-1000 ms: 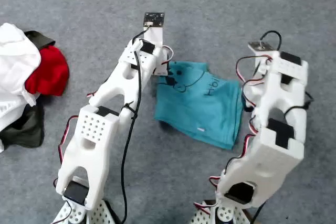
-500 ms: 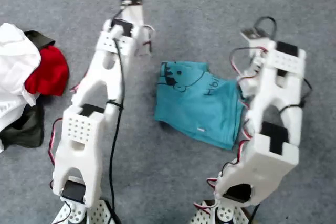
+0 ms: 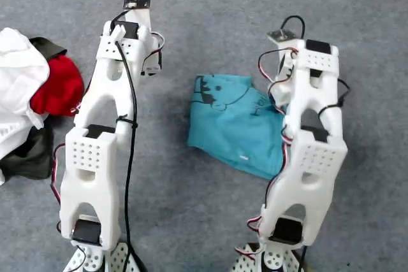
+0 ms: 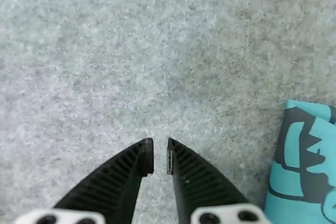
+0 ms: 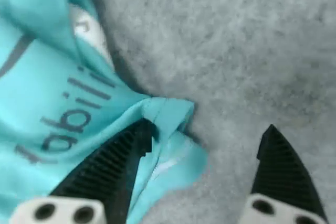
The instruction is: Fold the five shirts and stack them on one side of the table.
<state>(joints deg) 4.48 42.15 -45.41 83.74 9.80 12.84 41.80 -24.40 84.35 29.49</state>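
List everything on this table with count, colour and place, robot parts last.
teal shirt: one, teal with dark print, folded, middle of the table between the arms
white shirt: one, white, on the pile at the table's left edge
red shirt: one, red, in that pile, beside the white one
black cloth: black, under the pile; count unclear
table: one, grey felt-like top
left arm: one, white, left of the teal shirt
right arm: one, white, over the shirt's right edge
left gripper: black, almost shut, above bare table
right gripper: black, open around a shirt corner
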